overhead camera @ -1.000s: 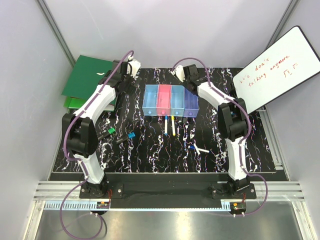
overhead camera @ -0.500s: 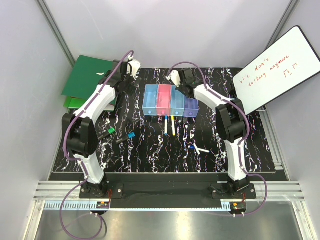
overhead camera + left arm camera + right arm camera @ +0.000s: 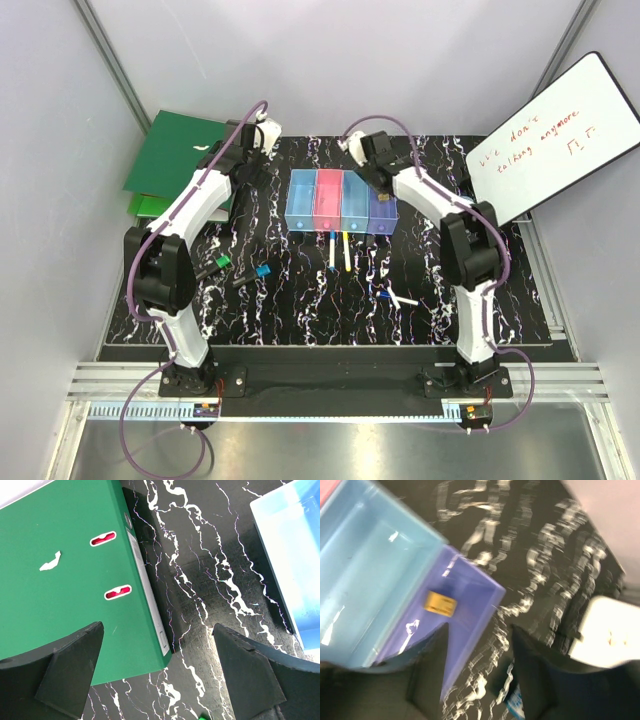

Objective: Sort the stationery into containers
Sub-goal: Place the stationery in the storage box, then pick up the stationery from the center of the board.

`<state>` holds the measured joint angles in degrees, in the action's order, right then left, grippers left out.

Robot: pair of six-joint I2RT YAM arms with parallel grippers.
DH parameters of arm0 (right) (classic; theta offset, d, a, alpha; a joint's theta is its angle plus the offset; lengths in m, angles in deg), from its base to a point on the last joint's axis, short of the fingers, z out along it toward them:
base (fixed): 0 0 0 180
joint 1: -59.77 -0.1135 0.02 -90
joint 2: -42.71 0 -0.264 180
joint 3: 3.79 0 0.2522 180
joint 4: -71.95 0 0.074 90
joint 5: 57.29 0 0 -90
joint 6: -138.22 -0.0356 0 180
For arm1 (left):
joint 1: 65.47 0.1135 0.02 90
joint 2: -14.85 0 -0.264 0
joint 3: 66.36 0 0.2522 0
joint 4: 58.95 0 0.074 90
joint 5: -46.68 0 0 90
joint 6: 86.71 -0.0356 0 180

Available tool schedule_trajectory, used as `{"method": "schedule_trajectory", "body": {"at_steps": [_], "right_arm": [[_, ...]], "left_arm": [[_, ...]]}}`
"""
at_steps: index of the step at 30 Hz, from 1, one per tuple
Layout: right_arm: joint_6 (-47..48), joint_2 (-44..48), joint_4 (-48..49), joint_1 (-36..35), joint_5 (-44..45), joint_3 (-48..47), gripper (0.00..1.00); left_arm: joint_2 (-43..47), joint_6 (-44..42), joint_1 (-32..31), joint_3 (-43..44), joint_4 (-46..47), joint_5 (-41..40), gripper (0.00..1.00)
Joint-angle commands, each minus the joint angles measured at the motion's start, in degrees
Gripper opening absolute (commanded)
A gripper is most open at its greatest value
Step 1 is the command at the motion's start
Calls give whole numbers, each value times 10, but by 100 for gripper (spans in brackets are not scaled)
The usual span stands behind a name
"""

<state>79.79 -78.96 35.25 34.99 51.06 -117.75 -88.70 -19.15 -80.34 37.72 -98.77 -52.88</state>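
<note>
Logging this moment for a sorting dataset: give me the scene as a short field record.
containers: four joined bins in a row
left claw: open, empty, over edge of green binder
right claw: open, empty, over corner of violet bin
unsorted: two pens just before the bins, white stick nearer the arms
status: sorting unfinished

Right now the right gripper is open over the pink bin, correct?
No, the bin is wrong. The right gripper is open over the violet-blue bin, at the right end of the row; the right wrist view shows it.
</note>
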Motion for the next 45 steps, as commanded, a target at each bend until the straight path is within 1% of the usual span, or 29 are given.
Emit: {"method": "schedule_trajectory", "body": {"at_steps": [1, 2, 3, 5, 8, 11, 14, 21, 28, 33, 34, 43, 45], "right_arm": [[-100, 123, 24, 22, 58, 23, 65], [-106, 132, 22, 24, 70, 40, 68], [-116, 138, 20, 26, 72, 47, 73], [-128, 151, 0, 40, 87, 63, 77], [-159, 149, -46, 70, 93, 77, 80], [-183, 150, -55, 107, 80, 107, 81], [-196, 142, -56, 135, 70, 114, 83], [-250, 126, -90, 186, 41, 106, 83], [-281, 127, -105, 232, 3, 146, 83], [-296, 129, -105, 244, -24, 162, 83], [-299, 129, -105, 260, -32, 162, 83], [-312, 113, -111, 271, -96, 158, 82], [-329, 108, -112, 273, -107, 159, 82]], "left_arm": [[26, 5, 4, -1, 21, 18, 99], [26, 5, 4, -3, 20, 18, 99], [26, 6, 4, -4, 20, 19, 99], [28, 6, 4, -6, 20, 21, 99], [30, 8, 3, -8, 20, 24, 99], [31, 8, 3, -10, 21, 25, 99], [31, 6, 3, -16, 21, 27, 99], [26, -2, 3, -17, 20, 26, 99], [21, -11, 2, -6, 15, 24, 99], [12, -20, -1, 9, 6, 17, 99], [12, -22, -2, 14, 5, 15, 99], [0, -35, -8, 37, -6, 2, 99], [0, -38, -8, 41, -7, 0, 99]]}}
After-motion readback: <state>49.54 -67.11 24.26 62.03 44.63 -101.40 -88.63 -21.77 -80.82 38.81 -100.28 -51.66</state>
